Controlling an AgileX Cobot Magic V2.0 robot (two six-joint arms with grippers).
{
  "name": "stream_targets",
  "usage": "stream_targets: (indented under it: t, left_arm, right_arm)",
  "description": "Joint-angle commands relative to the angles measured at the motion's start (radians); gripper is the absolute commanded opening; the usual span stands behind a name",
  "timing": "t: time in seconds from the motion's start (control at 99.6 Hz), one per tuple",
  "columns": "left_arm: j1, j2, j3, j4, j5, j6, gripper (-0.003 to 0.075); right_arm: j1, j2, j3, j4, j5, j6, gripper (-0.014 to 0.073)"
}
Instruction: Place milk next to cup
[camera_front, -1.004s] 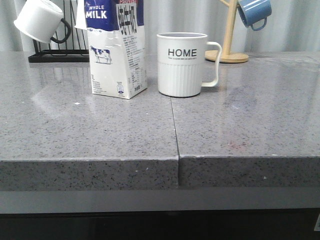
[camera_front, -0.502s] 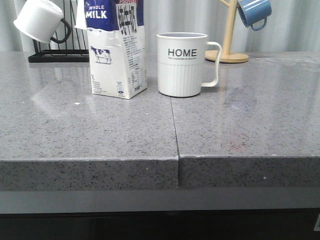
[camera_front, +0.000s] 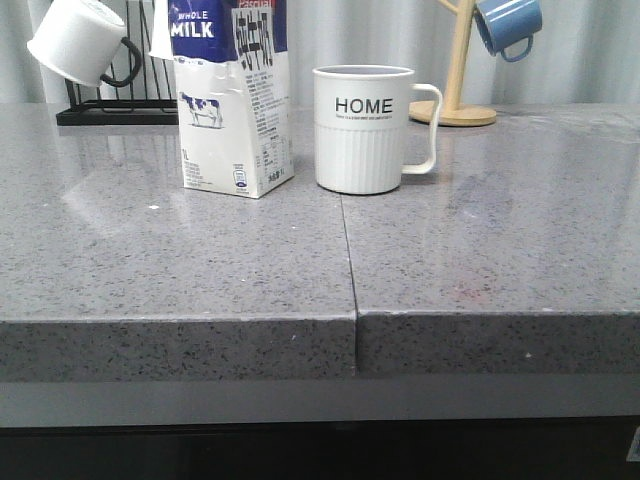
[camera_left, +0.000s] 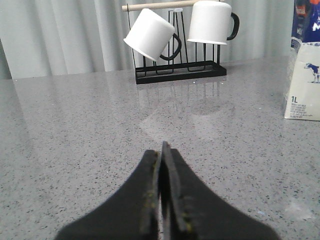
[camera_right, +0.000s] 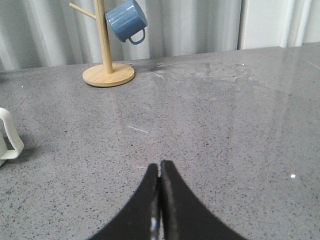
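Observation:
The milk carton (camera_front: 235, 100), white with a dark blue top and a cow picture, stands upright on the grey counter just left of the cup (camera_front: 364, 128), a white ribbed mug lettered "HOME" with its handle to the right. A narrow gap separates them. The carton's edge shows in the left wrist view (camera_left: 304, 70), and the cup's handle shows in the right wrist view (camera_right: 10, 135). My left gripper (camera_left: 161, 150) is shut and empty, low over the counter, away from the carton. My right gripper (camera_right: 160, 165) is shut and empty, to the right of the cup. Neither gripper shows in the front view.
A black rack (camera_left: 180, 75) with two white black-handled mugs (camera_left: 152, 35) stands at the back left. A wooden mug tree (camera_right: 106, 50) holding a blue mug (camera_right: 126, 21) stands at the back right. A seam (camera_front: 348, 250) runs down the counter's middle to the front edge.

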Motion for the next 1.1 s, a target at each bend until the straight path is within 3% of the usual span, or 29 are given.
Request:
stream_targets:
  t: [0.0, 0.261, 0.582, 0.723, 1.094]
  left_arm:
    - [-0.006, -0.033, 0.05, -0.001, -0.079, -0.014, -0.0021]
    - [-0.006, -0.033, 0.05, -0.001, -0.079, -0.014, -0.0021]
    - [-0.006, -0.033, 0.05, -0.001, -0.079, -0.014, -0.0021]
    - [-0.006, -0.033, 0.05, -0.001, -0.079, -0.014, -0.0021]
    - [-0.006, -0.033, 0.05, -0.001, -0.079, -0.014, -0.002]
  right_arm:
    - [0.008, -0.016, -0.027, 0.006, -0.072, -0.055, -0.0068]
    - [0.075, -0.168, 0.032, 0.18, -0.071, -0.308, -0.0068]
    - [0.075, -0.398, 0.225, 0.179, -0.073, -0.31, -0.0068]
    - [0.073, -0.396, 0.281, 0.179, -0.136, -0.307, -0.0068]
    - [0.073, -0.396, 0.28, 0.18, -0.139, -0.307, -0.0068]
